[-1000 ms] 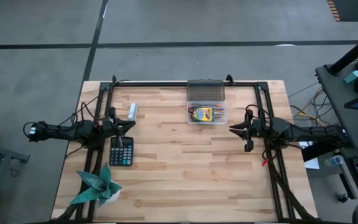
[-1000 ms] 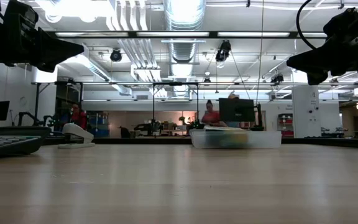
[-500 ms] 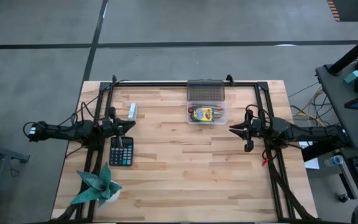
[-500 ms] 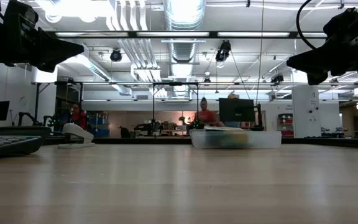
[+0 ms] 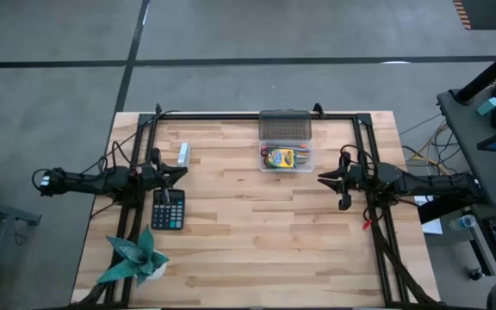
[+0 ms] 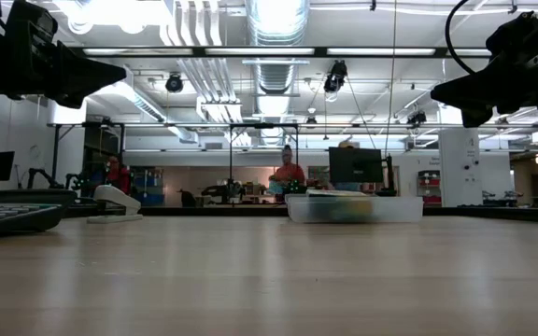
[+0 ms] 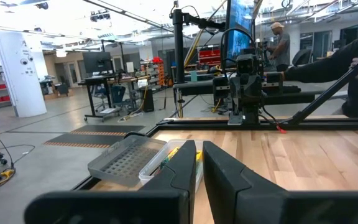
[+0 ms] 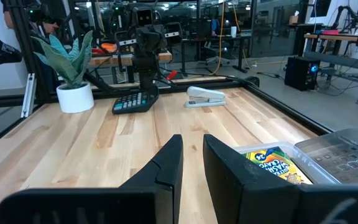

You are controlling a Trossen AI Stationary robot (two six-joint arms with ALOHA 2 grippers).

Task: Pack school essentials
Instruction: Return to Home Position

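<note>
A clear plastic box (image 5: 287, 158) stands on the table near its far edge, its grey lid (image 5: 285, 127) laid open behind it. The yellow-green crayon box (image 8: 273, 163) lies inside, with a yellow pencil-like thing (image 7: 171, 152) beside it. I cannot make out the scissors, note pad or eraser. My left gripper (image 5: 182, 175) hovers shut at the table's left side, above the calculator's far end. My right gripper (image 5: 320, 179) hovers shut at the right side, just near and right of the box. Each wrist view shows its own gripper, left (image 7: 199, 148) and right (image 8: 192, 142), holding nothing.
A black calculator (image 5: 168, 209), a white stapler (image 5: 183, 154) and a green paper plant in a white pot (image 5: 134, 256) sit on the left half of the table. A black frame (image 5: 257, 114) runs along the far edge and both sides. Bare wood lies between the arms and toward the near edge.
Both arms and everything on the table have kept still. A person in the room beyond the table has walked toward the left.
</note>
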